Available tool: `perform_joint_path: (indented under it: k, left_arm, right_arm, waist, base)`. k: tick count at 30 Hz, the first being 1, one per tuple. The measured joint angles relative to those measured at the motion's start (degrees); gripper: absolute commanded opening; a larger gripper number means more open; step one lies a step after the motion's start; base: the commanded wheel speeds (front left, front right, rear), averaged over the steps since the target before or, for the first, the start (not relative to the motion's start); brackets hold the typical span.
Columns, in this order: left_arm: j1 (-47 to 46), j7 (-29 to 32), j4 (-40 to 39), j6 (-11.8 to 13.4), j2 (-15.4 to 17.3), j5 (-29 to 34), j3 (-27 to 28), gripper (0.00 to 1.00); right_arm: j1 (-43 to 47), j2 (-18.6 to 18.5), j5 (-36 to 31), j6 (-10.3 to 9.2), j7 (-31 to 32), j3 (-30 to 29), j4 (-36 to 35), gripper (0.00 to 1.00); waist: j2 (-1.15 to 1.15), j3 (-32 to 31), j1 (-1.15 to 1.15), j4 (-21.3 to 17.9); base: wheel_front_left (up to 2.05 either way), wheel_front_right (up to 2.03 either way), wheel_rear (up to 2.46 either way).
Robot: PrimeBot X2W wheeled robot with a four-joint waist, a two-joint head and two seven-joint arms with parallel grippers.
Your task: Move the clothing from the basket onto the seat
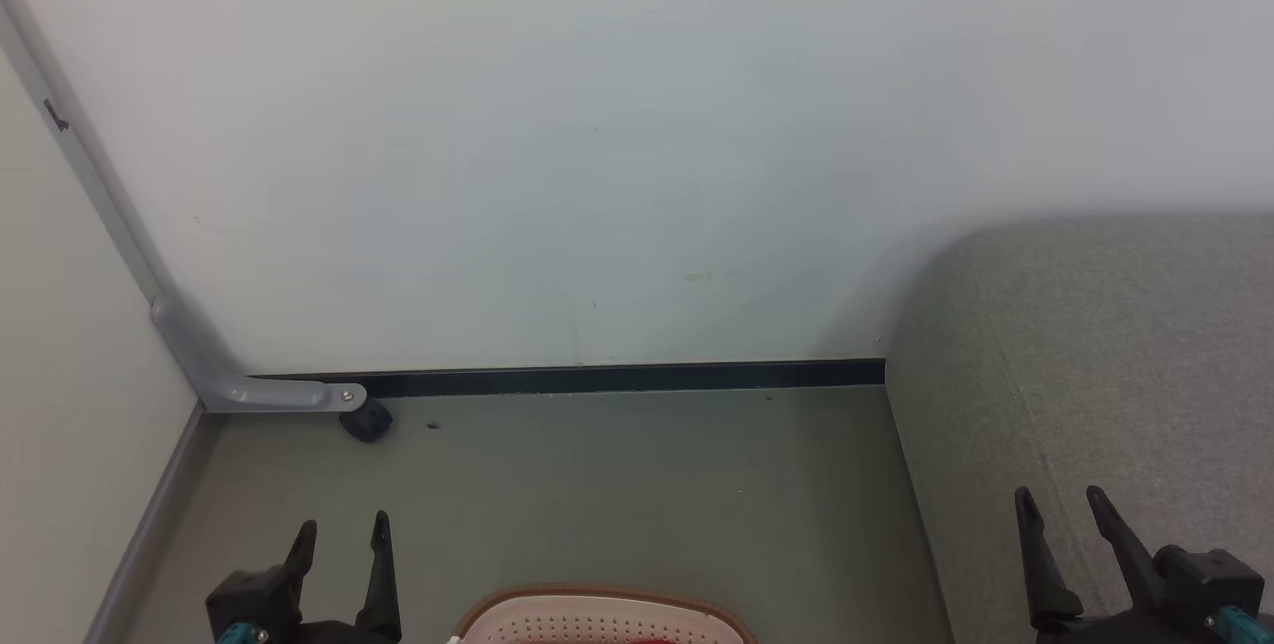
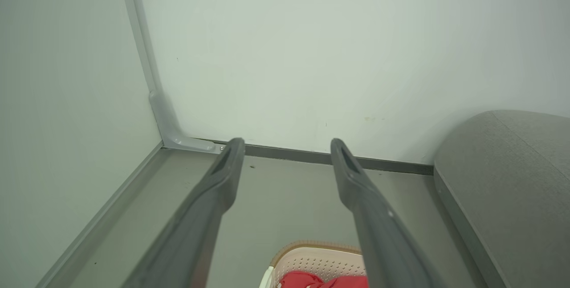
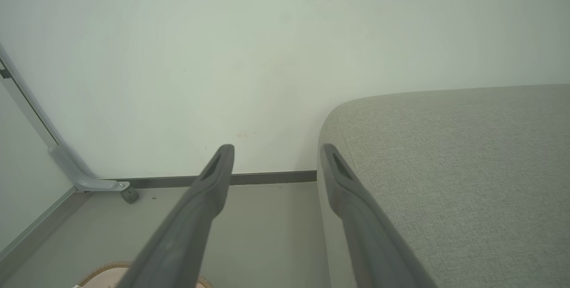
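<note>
left claw (image 1: 341, 525) wide open and empty left of basket (image 1: 597, 592), right claw (image 1: 1059, 500) gaping empty over seat (image 1: 1095, 345) right of basket, red clothing (image 2: 311, 280) inside basket

No writing, label, brand, number or sign can be read here: the wall (image 1: 597, 126), the floor (image 1: 617, 485), the perforated basket (image 2: 311, 261), the red clothing (image 2: 307, 280) in it and the grey seat (image 3: 445, 168) show plain surfaces.
</note>
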Motion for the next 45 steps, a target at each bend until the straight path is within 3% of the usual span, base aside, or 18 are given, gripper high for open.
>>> perform_joint_path:
  k: [28, 45]
  left_arm:
    - [0.0, 0.0, 2.3, 0.0, -1.5, 0.3, -0.1, 1.0]
    - [-2.3, 1.7, 10.9, -1.6, -5.3, 2.9, -8.3, 1.0]
  right_arm:
    - [0.1, 0.1, -0.9, 0.0, 0.0, -1.4, -2.1, 1.0]
    - [-2.6, 0.1, -2.9, 0.59, 0.0, -1.0, -6.3, 1.0]
  waist:
    - [0.0, 0.6, 0.0, -0.1]
    - [0.0, 5.6, 0.0, -1.2]
  base:
    - [0.0, 0.0, 0.0]
    - [0.0, 0.0, 0.0]
